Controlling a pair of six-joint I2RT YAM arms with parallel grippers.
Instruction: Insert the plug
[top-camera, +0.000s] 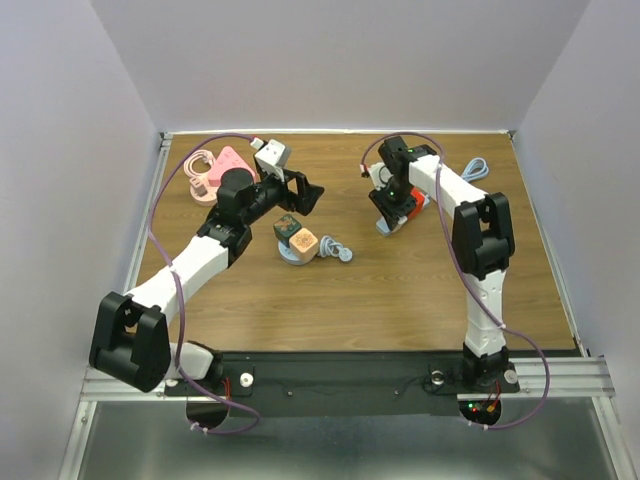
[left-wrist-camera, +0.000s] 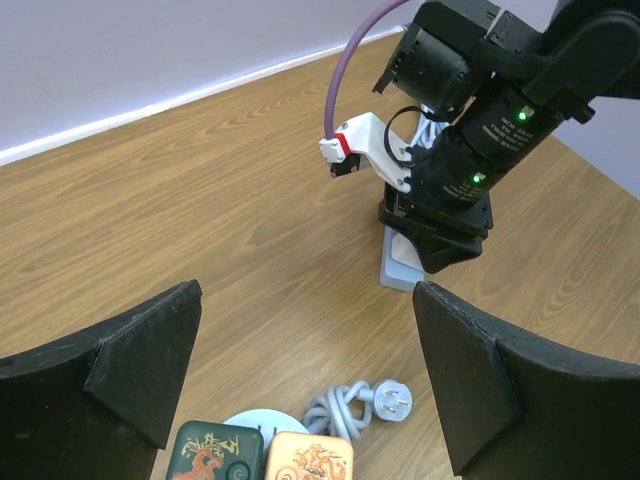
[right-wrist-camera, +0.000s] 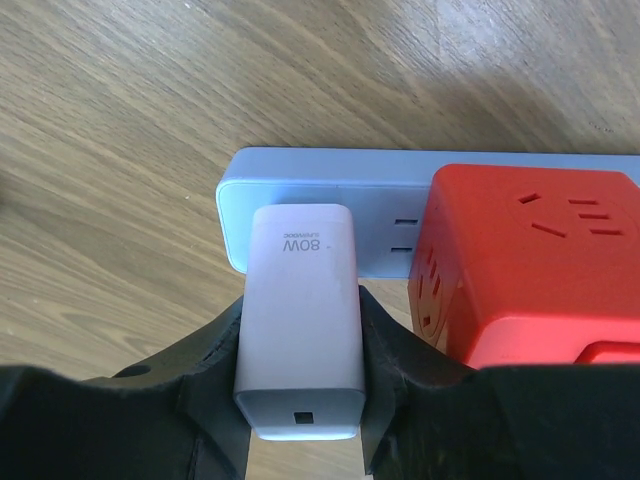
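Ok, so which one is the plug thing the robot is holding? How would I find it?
Look at the right half of the wooden table, where a pale blue power strip lies. The plug is the white block against that strip, squeezed between the right arm's black fingers. It says 80W on top, and its neighbour is a bigger red cube.

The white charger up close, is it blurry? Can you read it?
Right wrist view: the white charger is sharp, its upside-down "80W" readable; the black fingers beside it are dark, without detail. Top view: too small to tell.
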